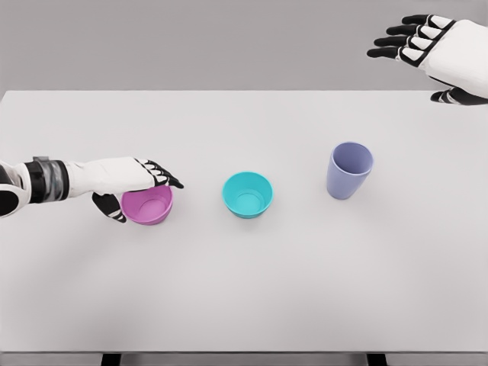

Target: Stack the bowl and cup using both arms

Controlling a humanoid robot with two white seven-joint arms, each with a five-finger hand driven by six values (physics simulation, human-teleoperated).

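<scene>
Pink bowl [148, 207] sits upright on the white table [244, 305], directly beneath the left hand [126, 181], whose fingers [163, 177] lie over the bowl's far rim while the thumb [110, 207] drops down its outer side, a loose clasp around the bowl, though how firm it is I cannot tell. Just beyond those fingertips, away from the arm, stands a teal bowl [248, 194], apart from the pink one, and farther that way a lavender cup [349, 170], upright. Right hand [427, 46] hovers past the cup above the table's far corner, fingers stretched out and holding nothing.
</scene>
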